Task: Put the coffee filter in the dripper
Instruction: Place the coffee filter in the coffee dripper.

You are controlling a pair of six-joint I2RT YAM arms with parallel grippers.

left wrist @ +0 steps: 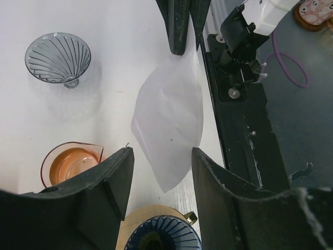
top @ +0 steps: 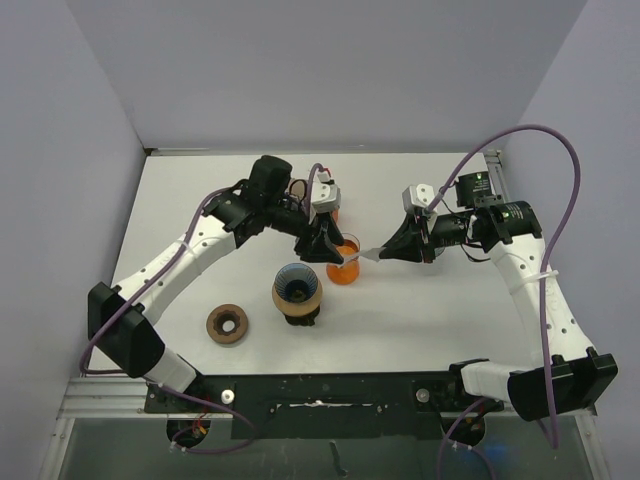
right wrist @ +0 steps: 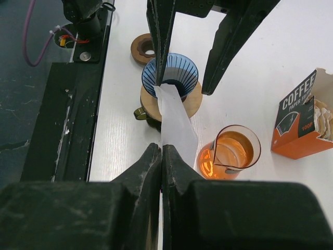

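Filter up in the air beside the blue dripper, both grippers on the case

The right gripper (right wrist: 162, 152) is clamped tight on one edge of the coffee filter (left wrist: 169, 120). The paper hangs flat in the air near the blue dripper (right wrist: 170, 72), on the side of the orange glass server (right wrist: 229, 153), free tip pointing toward the dripper. That arm reaches in level from beyond the server, wrist aimed at the dripper. The left gripper (left wrist: 161, 156) points nearly level over the orange server beside the dripper, its arm stretched across the table. Its jaws stand about half spread with the filter's tip between them, gripping nothing as far as I can tell. My read: the folded paper needs opening into a cone. The left fingers should close gently on one layer only, then the filter goes point-first into the dripper's centre, without creasing it or nudging the server
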